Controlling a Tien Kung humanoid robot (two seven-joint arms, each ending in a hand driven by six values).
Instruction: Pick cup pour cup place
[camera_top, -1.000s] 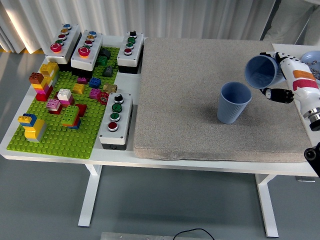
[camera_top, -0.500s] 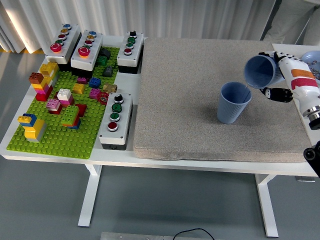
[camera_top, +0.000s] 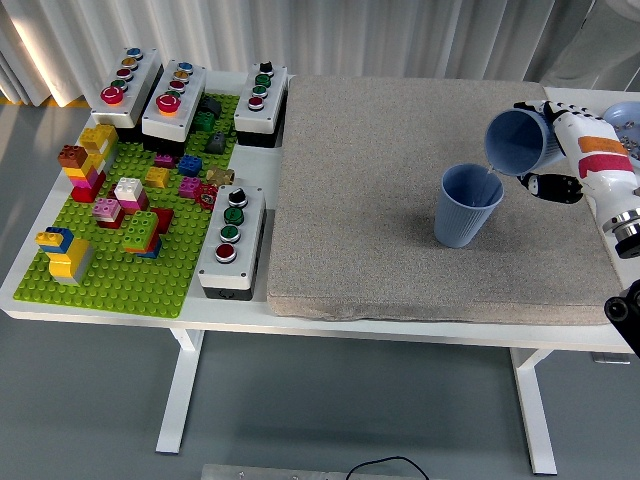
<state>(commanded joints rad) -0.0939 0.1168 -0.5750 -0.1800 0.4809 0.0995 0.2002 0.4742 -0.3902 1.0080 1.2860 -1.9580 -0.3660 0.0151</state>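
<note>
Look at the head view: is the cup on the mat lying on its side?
No. The cup on the mat stands upright, mouth up, while the right hand tilts a second cup over it.

the white worktop (camera_top: 120, 305) fills most of the frame. a grey mat (camera_top: 420, 210) covers its centre and right. a green baseplate (camera_top: 130, 250) with coloured bricks lies at the left. three button boxes (camera_top: 170, 95) sit along the upper left, and a fourth (camera_top: 232, 240) lies between baseplate and mat. a blue cup (camera_top: 466, 205) stands upright on the mat, right of centre.
</note>
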